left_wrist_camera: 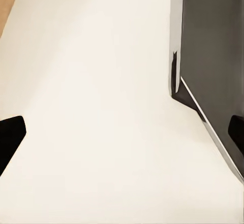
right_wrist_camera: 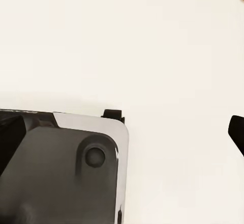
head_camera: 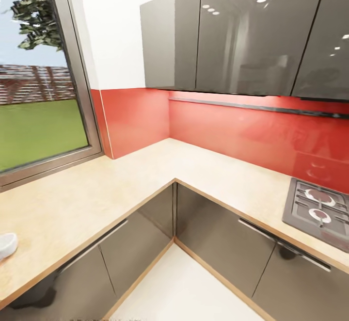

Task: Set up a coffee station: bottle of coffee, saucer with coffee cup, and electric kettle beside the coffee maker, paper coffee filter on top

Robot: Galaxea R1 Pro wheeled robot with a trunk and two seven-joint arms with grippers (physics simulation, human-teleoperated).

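The beige kitchen countertop (head_camera: pixel 203 166) runs in an L around an inner corner, under a red backsplash. At its far left edge lies a small white rounded object (head_camera: pixel 6 246), cut off by the frame; I cannot tell what it is. My left gripper (left_wrist_camera: pixel 122 135) hangs open over the pale floor, its black fingertips (left_wrist_camera: pixel 10 140) far apart with nothing between them. My right gripper (right_wrist_camera: pixel 122 135) is also open above the floor, a black fingertip (right_wrist_camera: pixel 237 131) showing at each side edge of the frame.
A window (head_camera: pixel 39 107) sits above the left counter run. Grey wall cabinets (head_camera: pixel 242 35) hang over the right run, with a thin dark strip (head_camera: pixel 252 106) beneath them. A gas hob (head_camera: pixel 320 209) is set in at far right. Both wrist views catch my dark base (right_wrist_camera: pixel 61 173).
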